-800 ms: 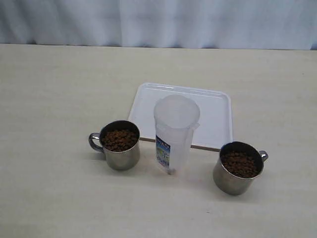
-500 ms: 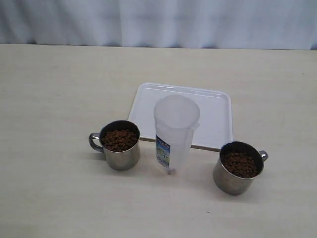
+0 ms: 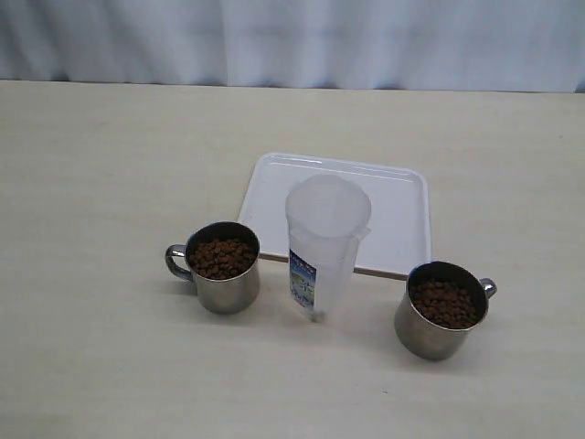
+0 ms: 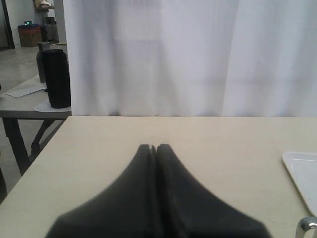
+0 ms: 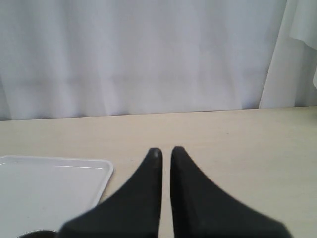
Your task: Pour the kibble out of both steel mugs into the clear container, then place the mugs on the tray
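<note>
- Exterior: clear container (image 3: 326,247) upright on the table (image 3: 91,183) at the near edge of the tray (image 3: 274,187), between left mug (image 3: 224,285) and right mug (image 3: 430,334) — both filled with kibble (image 3: 221,258), both off the tray.
- Left wrist: left gripper (image 4: 155,148) pressed shut, empty, over bare table.
- Right wrist: right gripper (image 5: 166,151) closed on nothing — only a thin slit between its tips, tray nearby.

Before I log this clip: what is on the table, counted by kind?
steel mugs, each filled with kibble: 2
clear container: 1
white tray: 1
Total: 4
</note>
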You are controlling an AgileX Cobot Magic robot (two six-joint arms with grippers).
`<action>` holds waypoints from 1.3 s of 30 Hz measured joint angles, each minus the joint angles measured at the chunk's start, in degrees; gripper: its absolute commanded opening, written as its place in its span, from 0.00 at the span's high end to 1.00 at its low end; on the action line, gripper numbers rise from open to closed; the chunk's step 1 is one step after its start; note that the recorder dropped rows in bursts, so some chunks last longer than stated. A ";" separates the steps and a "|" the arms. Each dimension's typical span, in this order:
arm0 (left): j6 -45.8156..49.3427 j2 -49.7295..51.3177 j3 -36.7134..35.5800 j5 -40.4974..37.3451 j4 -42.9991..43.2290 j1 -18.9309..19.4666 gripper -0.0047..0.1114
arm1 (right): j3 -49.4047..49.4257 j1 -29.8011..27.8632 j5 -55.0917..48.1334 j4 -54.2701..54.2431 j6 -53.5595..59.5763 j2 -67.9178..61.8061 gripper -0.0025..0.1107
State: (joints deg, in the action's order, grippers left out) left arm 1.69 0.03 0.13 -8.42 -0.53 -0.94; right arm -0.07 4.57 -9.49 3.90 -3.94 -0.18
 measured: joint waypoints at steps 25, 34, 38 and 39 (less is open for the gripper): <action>0.00 0.00 0.00 0.00 0.00 0.00 0.96 | 0.00 11.60 14.96 2.77 -9.10 -17.09 0.94; 0.00 0.00 0.00 0.00 0.00 0.00 0.96 | 0.00 29.48 21.27 5.46 -9.14 -44.62 0.86; 0.00 0.00 0.00 0.00 0.00 0.00 0.96 | 0.00 30.69 25.80 5.46 -7.37 -53.29 0.60; 0.00 0.00 0.00 0.00 0.00 0.00 0.96 | 0.00 30.69 26.98 5.46 -7.24 -55.30 0.52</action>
State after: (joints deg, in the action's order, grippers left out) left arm 1.69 0.03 0.13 -8.42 -0.53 -0.94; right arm -0.07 35.26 17.49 9.37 -11.18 -55.48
